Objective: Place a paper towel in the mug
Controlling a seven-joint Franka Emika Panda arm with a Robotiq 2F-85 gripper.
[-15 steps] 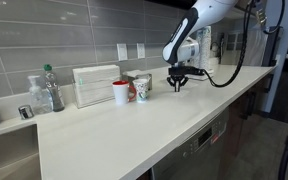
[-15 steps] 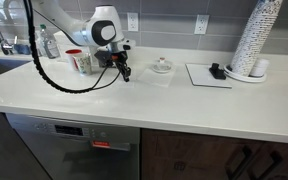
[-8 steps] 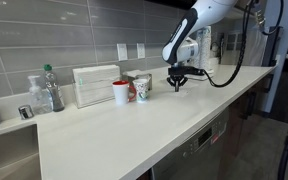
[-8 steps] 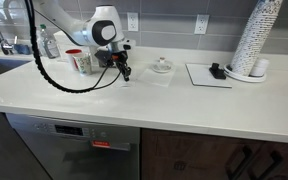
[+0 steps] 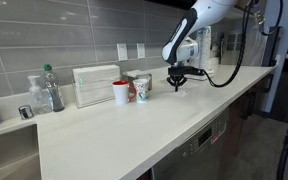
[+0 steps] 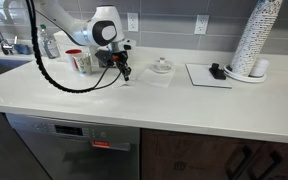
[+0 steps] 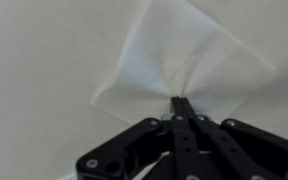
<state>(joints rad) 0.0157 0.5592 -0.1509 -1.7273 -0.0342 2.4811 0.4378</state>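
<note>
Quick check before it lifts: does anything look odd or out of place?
Only the paper towel: it is puckered, creases radiating from where the shut gripper pinches it. The mug stands upright, nothing spilled.

Legible text, brands, numbers: none in any view. Marks present but too small to read: label on plastic bottle [image 5: 50, 90], well apart from the mug [image 5: 121, 93]; green-and-red pattern on white cup [image 5: 142, 90], just beside the mug; red strip [image 6: 102, 144] on dishwasher front [image 6: 69, 131], well below the mug.
</note>
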